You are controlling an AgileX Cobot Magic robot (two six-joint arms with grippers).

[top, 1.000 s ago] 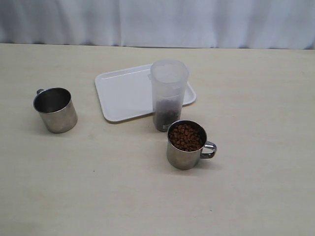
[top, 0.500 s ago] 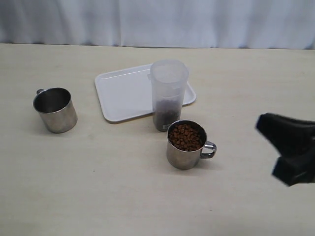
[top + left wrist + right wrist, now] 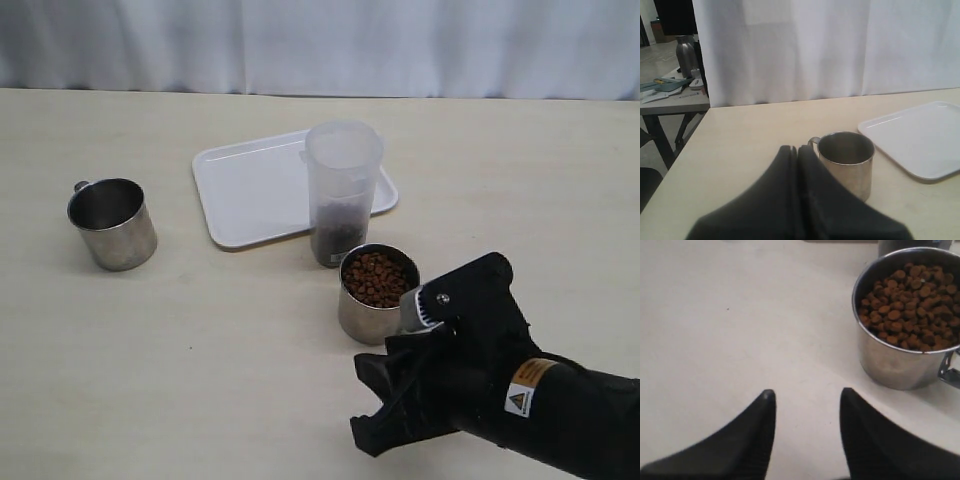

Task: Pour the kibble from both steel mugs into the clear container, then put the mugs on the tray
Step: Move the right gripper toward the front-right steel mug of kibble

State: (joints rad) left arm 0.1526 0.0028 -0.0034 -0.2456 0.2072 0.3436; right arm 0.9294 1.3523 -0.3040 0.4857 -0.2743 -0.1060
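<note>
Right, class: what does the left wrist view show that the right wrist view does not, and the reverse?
Only the left wrist view: the empty steel mug, the white tray, the white curtain and the shut left pincer. Only the right wrist view: the kibble-filled mug and the open right pincer, not touching it. Both: the pale tabletop.

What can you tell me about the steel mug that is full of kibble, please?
The full steel mug is a short, shiny metal cylinder standing upright on the table, filled nearly to the rim with reddish-brown kibble. Its looped handle shows only partly, at the right wrist view's edge. The clear container stands close behind it. The right gripper, fingers apart, sits beside it without touching.
</note>
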